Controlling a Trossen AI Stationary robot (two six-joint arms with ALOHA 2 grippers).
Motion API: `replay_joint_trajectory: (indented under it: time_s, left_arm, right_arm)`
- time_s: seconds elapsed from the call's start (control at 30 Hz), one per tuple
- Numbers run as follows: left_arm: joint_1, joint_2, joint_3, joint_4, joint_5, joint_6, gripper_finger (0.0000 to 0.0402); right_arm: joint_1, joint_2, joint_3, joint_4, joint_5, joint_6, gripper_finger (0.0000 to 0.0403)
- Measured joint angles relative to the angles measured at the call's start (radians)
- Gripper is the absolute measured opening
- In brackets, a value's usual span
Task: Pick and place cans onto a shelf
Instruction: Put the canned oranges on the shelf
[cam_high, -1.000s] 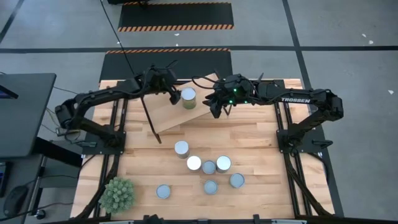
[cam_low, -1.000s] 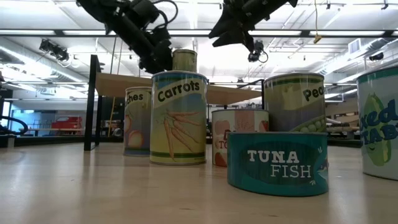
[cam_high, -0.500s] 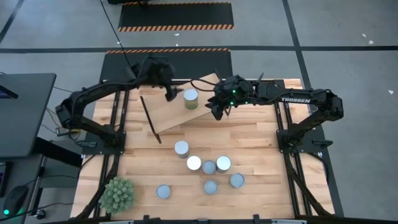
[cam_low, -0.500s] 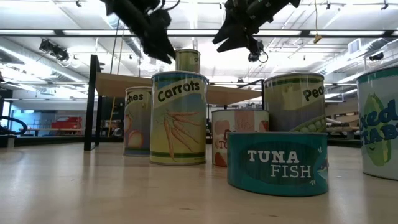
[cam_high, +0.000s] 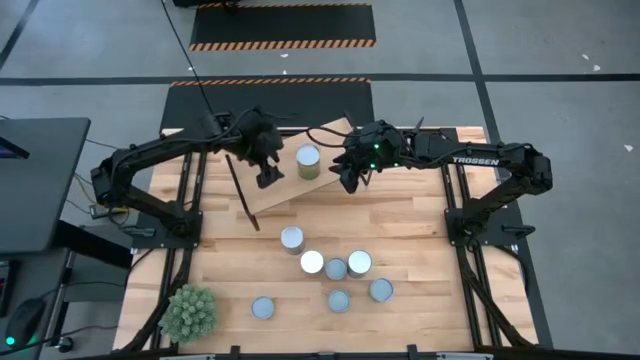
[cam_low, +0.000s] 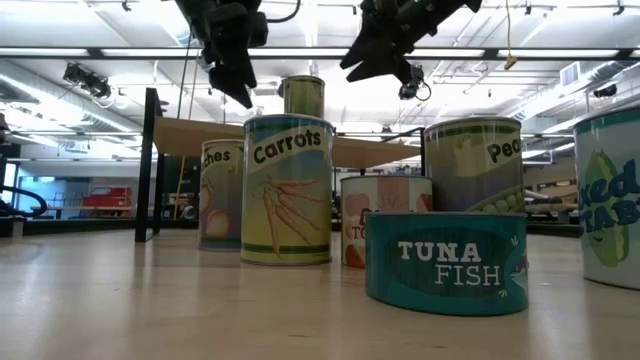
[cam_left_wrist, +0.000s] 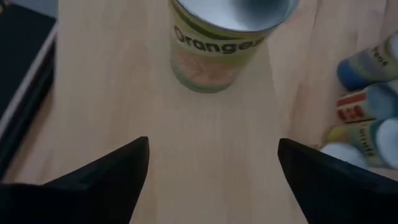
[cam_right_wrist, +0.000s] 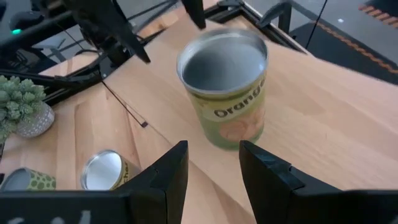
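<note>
Hovering over the angled shelf (cam_high: 283, 188) at roughly 9 o'clock from the Orange can (cam_high: 308, 161): left gripper (cam_high: 267, 172), fingers spread wide, nothing between them. Standing upright on the plank, that can, already placed by the look of it. Sitting at 3 o'clock from it: right gripper (cam_high: 352, 172), fingers a bit apart, also carrying nothing.

Probably a good moment to clear out and go for the next one. Best to lift the left gripper straight up before swinging away, so no finger clips the can's side, given that a nudge could send it sliding or tipping. Same for the right side: back off level, not across the can top.

Waiting down at 6 o'clock from the shelf, the loose cans (cam_high: 336, 268), bunched close, a few nearly touching. Worth taking an outer one first, e.g. the lone one (cam_high: 263, 307) near the spiky plant (cam_high: 189, 312).

Pale butcher-block tabletop (cam_high: 420, 220), smooth. Grey floor around it, hazard-striped mats (cam_high: 282, 25) at 12 o'clock, dark desk (cam_high: 35, 180) off at 9. Workshop with strip lights behind in the low view.
</note>
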Motion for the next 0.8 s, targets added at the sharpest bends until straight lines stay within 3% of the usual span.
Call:
replay_joint_trajectory:
  time_s: [0.47,0.8]
  left_arm:
    - [-0.091,0.039,-0.002,0.009,-0.019,-0.159,0.0347]
    - [-0.09,0.05,-0.003,0.066,-0.176,-0.166,0.0347]
  right_arm:
    - [-0.042,0.053,-0.001,0.012,-0.025,-0.044,0.0151]
    - [-0.06,0.053,-0.001,0.012,-0.023,-0.058,0.0151]
